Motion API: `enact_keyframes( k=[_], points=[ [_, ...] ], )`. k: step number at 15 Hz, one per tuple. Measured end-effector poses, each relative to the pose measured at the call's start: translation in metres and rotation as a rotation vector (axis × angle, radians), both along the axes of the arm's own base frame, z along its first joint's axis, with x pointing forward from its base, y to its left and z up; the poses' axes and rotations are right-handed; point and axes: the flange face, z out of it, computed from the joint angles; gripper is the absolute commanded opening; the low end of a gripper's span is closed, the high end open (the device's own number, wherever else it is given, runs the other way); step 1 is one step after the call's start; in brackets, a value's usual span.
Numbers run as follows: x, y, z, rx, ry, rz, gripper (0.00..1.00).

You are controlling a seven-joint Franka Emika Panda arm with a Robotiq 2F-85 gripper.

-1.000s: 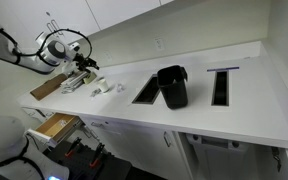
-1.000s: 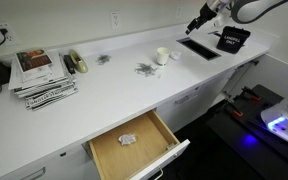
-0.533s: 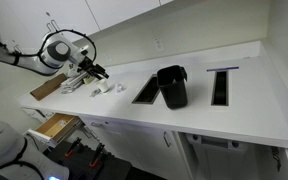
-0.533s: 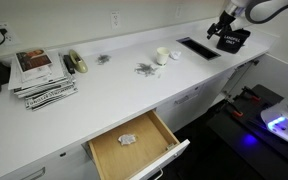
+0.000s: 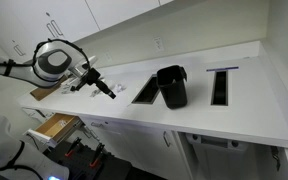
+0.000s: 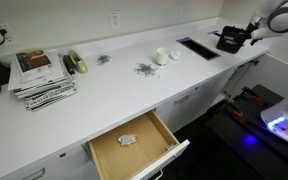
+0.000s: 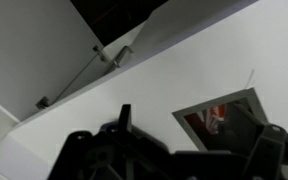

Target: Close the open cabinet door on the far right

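Cabinet door [image 5: 187, 157] ajar below tabletop [image 5: 234, 115] front edge, toward right corner. Claw [image 5: 106, 90] above tabletop, well apart from door; opening not discernible, nothing seen held. Door likely light, rigid, smooth, hinged: push flat near free edge, no grasp.

An office kitchenette: long white counter [image 6: 109, 90], wall cabinets [image 5: 124, 8], open drawer [image 6: 114, 156], stacked papers [image 6: 42, 72].

Both exterior cameras are looking down from opposite ends of the long white countertop [image 5: 246, 108] [image 6: 114, 92], sharing its rectangular dark cutout [image 5: 147, 93] [image 6: 196, 47]; the wrist camera is sitting close, facing the front edge.
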Motion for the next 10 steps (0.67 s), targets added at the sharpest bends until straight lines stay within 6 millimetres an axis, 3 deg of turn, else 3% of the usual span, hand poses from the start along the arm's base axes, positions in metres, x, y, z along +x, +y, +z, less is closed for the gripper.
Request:
enact_keyframes(
  k=[2,8,10],
  points=[
    [-0.011,-0.014,0.004,-0.048,0.015,-0.083,1.0],
    [-0.012,-0.015,0.008,-0.054,0.012,-0.103,1.0],
    [-0.02,-0.031,0.005,-0.025,0.032,-0.17,1.0]
  ],
)
